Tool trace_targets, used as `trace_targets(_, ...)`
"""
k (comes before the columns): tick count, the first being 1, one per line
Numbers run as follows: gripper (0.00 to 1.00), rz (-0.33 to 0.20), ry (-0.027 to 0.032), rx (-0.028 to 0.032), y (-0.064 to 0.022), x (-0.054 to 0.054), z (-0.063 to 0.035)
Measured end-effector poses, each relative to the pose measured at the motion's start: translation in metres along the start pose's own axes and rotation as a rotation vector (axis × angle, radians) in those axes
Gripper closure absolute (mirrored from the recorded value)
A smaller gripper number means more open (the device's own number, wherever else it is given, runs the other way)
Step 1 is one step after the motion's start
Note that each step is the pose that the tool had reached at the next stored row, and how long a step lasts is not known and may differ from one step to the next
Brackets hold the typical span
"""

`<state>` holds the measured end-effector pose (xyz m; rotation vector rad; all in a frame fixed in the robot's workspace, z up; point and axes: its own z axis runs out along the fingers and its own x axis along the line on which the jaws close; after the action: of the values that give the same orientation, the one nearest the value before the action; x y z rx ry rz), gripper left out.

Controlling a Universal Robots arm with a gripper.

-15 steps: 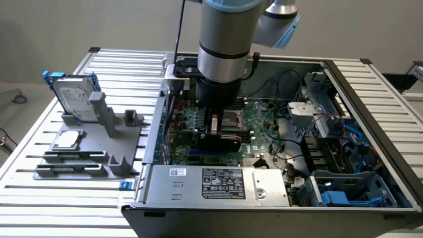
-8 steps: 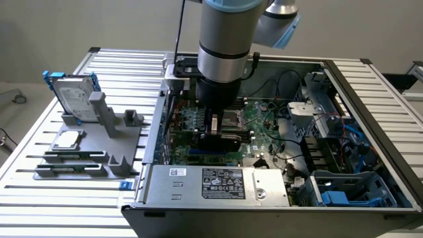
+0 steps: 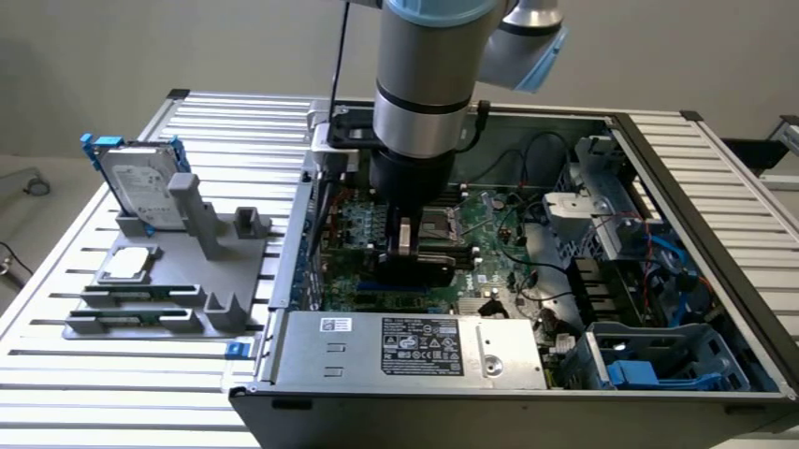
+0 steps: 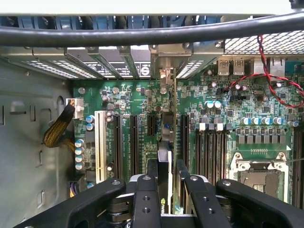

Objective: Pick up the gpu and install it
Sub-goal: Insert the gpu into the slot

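My gripper (image 3: 413,245) reaches down into the open computer case (image 3: 699,234), over the green motherboard (image 3: 500,238). It is shut on the gpu (image 3: 420,271), whose glossy black shroud shows below the fingers. In the wrist view the gpu (image 4: 166,135) stands edge-on between the two black fingers (image 4: 153,172) of the gripper (image 4: 167,164). The card lines up with a long black expansion slot on the motherboard (image 4: 123,97), and its silver end bracket (image 4: 164,72) sits at the case's rear slot openings. Whether the card's edge touches the slot I cannot tell.
A silver hard drive with a blue frame (image 3: 138,182) stands on a grey fixture (image 3: 163,281) at the exterior view's left. The power supply (image 3: 413,344) fills the left part of the case's near side. A white slot (image 4: 100,145), memory slots (image 4: 211,152), the processor socket (image 4: 259,178) and red-black wires (image 4: 270,76) surround the card.
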<state>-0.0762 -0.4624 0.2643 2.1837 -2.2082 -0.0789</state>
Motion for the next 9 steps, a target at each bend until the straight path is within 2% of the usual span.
trace_targets(9, 0.74, -0.001, -0.0002, 0.0004, 0.0002, -0.0001, 0.0023)
